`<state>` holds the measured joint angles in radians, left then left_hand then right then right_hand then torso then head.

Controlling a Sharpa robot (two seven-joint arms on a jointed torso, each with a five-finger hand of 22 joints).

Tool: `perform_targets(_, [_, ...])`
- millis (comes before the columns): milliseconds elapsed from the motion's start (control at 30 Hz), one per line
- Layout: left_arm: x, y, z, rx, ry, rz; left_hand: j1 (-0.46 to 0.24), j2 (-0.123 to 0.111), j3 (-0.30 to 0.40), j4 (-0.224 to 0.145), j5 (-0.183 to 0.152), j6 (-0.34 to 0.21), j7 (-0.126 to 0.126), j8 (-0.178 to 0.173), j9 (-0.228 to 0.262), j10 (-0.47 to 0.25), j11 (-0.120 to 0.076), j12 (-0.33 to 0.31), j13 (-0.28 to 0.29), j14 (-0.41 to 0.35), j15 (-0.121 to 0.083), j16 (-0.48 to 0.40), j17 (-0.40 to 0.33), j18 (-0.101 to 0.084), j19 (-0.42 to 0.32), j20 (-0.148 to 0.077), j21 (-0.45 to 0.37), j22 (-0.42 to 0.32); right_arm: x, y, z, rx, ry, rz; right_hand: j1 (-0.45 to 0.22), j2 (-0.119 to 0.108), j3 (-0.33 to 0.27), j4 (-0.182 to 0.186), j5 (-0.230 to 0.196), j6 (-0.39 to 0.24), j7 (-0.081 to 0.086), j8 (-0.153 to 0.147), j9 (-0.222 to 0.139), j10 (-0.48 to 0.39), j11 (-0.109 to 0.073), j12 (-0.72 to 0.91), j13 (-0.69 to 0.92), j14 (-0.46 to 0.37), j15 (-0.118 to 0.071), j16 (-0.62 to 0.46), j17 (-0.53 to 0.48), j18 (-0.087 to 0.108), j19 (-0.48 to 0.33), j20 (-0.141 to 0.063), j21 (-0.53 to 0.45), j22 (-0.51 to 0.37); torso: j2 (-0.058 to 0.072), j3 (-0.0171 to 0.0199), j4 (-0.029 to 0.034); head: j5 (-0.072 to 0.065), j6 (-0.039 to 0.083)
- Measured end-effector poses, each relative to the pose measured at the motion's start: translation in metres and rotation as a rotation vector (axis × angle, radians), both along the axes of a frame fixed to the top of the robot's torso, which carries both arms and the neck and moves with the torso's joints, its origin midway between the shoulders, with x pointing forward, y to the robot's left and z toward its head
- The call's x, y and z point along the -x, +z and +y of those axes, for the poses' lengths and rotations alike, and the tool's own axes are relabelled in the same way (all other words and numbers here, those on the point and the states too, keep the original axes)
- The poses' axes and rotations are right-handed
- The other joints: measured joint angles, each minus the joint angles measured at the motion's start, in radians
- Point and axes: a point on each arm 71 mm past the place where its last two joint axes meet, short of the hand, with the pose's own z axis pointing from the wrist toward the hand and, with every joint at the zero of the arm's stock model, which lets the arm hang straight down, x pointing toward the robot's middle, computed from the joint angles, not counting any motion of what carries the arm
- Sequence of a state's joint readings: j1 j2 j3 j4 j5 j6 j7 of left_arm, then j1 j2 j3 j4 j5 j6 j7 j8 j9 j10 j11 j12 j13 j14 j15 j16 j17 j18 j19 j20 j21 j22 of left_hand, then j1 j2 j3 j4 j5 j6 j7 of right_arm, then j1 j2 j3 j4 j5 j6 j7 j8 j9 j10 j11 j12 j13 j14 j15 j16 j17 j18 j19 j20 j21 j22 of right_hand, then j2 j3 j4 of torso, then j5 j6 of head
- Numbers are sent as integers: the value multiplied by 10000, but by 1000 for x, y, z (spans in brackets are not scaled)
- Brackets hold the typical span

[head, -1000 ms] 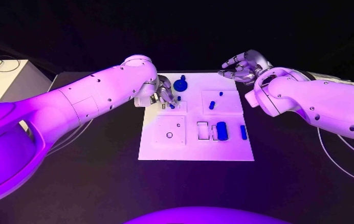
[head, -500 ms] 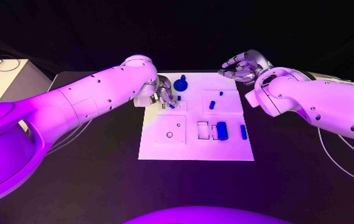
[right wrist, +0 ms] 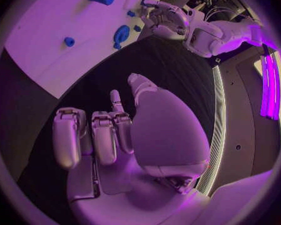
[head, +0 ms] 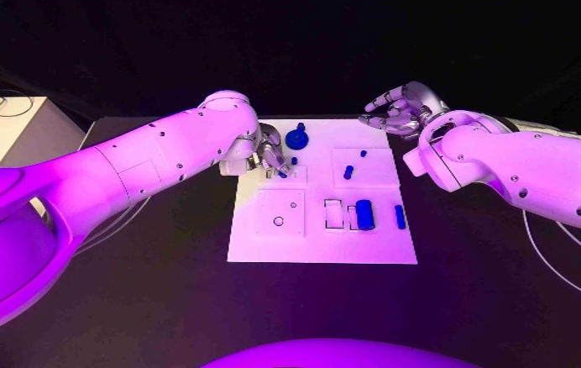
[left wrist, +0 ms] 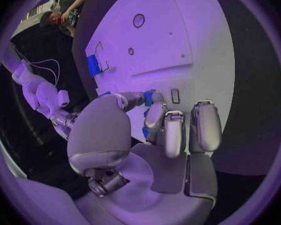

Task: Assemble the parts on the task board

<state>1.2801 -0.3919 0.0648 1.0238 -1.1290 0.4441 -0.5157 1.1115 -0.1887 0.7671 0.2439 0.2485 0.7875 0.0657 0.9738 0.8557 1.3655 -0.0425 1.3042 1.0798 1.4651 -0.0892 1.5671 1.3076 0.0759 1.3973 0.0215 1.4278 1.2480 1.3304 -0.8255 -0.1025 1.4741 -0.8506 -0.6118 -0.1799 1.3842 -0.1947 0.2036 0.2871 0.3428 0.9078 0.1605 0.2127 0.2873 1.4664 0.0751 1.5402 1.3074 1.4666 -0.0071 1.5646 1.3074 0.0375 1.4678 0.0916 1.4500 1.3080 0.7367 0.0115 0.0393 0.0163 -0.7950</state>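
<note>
Left hand [head: 269, 160] pinches what looks like a small blue part [left wrist: 148, 97] at the task board's [head: 322, 246] ten o'clock. A blue cylinder [head: 363, 214] lies at four o'clock. Right hand [head: 397, 109] hovers at one o'clock over the black table [head: 158, 284], fingers curled, empty.

Head view overhead, wrist views close (fisheye) — sharing task board [head: 321, 217]

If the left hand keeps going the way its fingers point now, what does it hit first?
Probably the small blue part at its fingertips, with the task board just beneath; the left hand already hovers close there, though depth is unclear.
</note>
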Motion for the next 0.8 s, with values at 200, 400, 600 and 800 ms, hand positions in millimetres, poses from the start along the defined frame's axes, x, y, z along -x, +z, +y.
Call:
perform_targets(200, [0,0,0,13,2,-1,-15,16,0,0,-3,47,-14,18,10,0,1,0,0,0,0,0,0,0,0,0,0,10,0,0,0,2,-2,3,0,0,0,0,0,0,0,0,0,0,0,0,0,0,0,0,0,0,0,0,0,-1,5,8,-2,22,-14])
perform_targets(400, [0,0,0,28,7,23,-66,67,-2,-2,-5,49,-14,18,30,0,1,0,-1,0,0,0,0,0,0,0,0,32,0,0,0,2,1,6,0,0,0,0,0,0,0,0,1,0,0,0,0,0,0,0,0,0,0,0,0,-2,0,9,1,30,-41])
perform_targets(600, [-1,0,0,29,29,50,-210,211,-86,-86,-7,57,-13,18,51,6,-4,0,23,0,0,0,0,0,0,0,0,37,0,0,0,2,2,7,0,0,0,0,0,0,0,0,1,0,0,0,0,0,0,0,0,-1,0,0,0,-3,-2,9,-8,36,-40])
perform_targets(800, [-1,-1,0,24,64,81,-317,317,-223,-223,-47,140,-35,18,145,42,-33,0,29,0,0,0,0,0,0,0,0,45,0,0,0,1,6,8,0,0,0,0,0,0,0,0,0,0,0,0,0,0,0,0,0,0,0,0,0,-3,-3,8,-12,34,-38])
